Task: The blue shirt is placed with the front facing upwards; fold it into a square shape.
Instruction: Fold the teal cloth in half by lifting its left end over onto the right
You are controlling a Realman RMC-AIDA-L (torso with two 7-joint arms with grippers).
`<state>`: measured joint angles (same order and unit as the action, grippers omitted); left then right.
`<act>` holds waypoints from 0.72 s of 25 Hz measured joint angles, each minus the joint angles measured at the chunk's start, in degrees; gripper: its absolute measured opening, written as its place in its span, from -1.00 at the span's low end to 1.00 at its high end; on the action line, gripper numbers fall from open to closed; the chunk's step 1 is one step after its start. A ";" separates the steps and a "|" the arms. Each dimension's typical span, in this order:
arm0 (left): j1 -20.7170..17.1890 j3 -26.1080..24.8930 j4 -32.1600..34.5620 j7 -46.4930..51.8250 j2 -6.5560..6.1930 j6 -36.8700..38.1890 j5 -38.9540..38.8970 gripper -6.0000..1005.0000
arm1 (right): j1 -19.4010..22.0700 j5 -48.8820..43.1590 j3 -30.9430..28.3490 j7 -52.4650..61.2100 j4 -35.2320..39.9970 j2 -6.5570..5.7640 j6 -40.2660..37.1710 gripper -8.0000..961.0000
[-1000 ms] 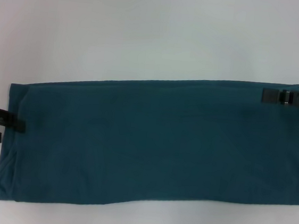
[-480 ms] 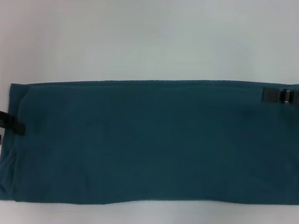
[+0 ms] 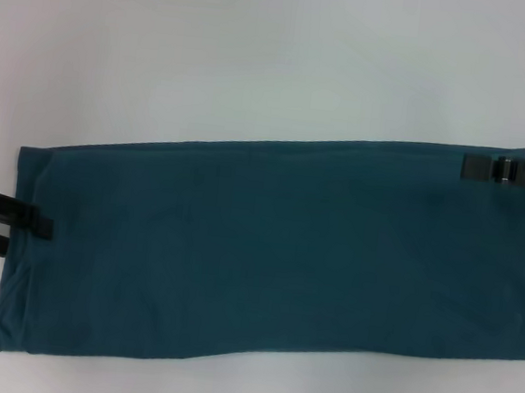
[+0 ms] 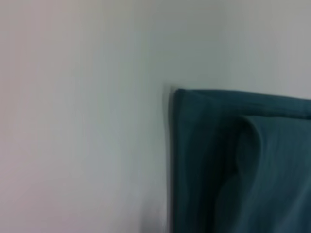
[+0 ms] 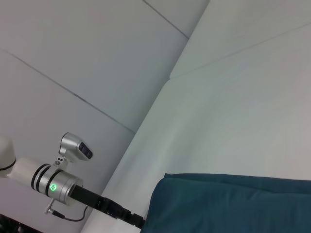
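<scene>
Overhead, the blue shirt (image 3: pixel 275 254) lies as a long folded band across the white counter (image 3: pixel 258 55). The left hand (image 3: pixel 24 228) sits at its left edge, apparently spread over the hem; the right hand (image 3: pixel 482 167) reaches its far right corner, grip unclear. Left wrist view: a folded shirt corner (image 4: pixel 233 160) on the counter. Right wrist view: the left arm (image 5: pixel 58 187) beside the shirt's end

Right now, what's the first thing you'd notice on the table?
A big blue shirt, already folded into a long band, stretches across the white table. The left gripper reaches over its left end, and the right gripper sits at its far right corner.
</scene>
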<state>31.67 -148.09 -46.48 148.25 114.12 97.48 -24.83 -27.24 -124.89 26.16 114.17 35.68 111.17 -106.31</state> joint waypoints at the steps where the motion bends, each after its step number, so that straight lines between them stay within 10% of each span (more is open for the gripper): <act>1: 0.00 0.01 0.01 -0.04 0.05 -0.01 -0.08 0.59 | 0.01 0.00 -0.01 0.00 0.00 0.00 -0.03 0.87; 18: 2.52 0.01 1.57 -1.88 2.05 0.54 -2.05 0.54 | 0.07 0.00 0.05 -0.04 0.00 -0.08 -0.19 0.87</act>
<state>34.19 -148.08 -44.91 146.37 116.17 98.02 -26.88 -27.17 -124.89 26.21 114.13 35.69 111.09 -106.51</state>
